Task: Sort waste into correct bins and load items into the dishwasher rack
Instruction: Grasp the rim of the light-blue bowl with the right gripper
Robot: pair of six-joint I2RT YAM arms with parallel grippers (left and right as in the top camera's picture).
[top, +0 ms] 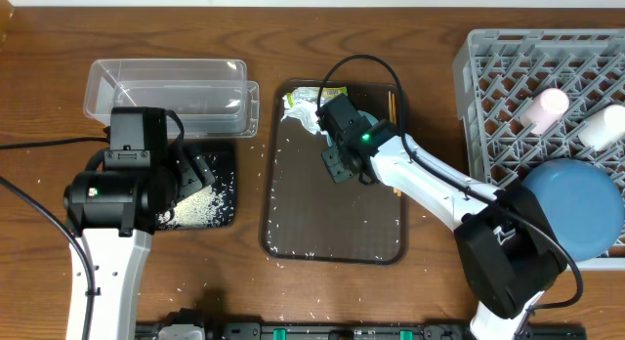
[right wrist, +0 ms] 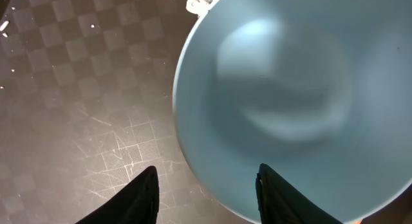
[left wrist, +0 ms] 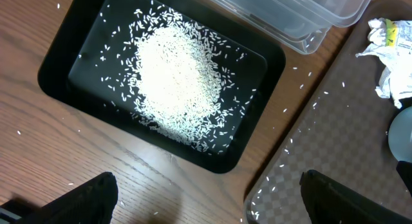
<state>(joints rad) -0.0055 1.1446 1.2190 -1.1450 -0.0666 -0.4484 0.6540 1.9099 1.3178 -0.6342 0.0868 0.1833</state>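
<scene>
The right gripper [right wrist: 206, 176] hangs over the small light-blue bowl [right wrist: 290, 102], which sits on the brown serving tray [top: 332, 233] near its upper edge, centre of the overhead view. The jaws are apart and astride the bowl's near rim, one finger over the tray and the other over the hollow. This looks like the setup for a pinch on the wall; a gap shows on the outer side, so no grip yet. The bowl is pale, smooth, glossy and empty, so the rim may slip under a light pinch.

The left gripper [left wrist: 209, 179] is spread wide and holds nothing, above the black tray [left wrist: 58, 69] at the left, where the rice [left wrist: 174, 76] lies heaped. This probably keeps it clear of the right arm's path. At the right, the dishwasher rack [top: 488, 66] already holds the blue dish [top: 571, 208], pink cup [top: 543, 107] and white cup [top: 601, 125].
</scene>
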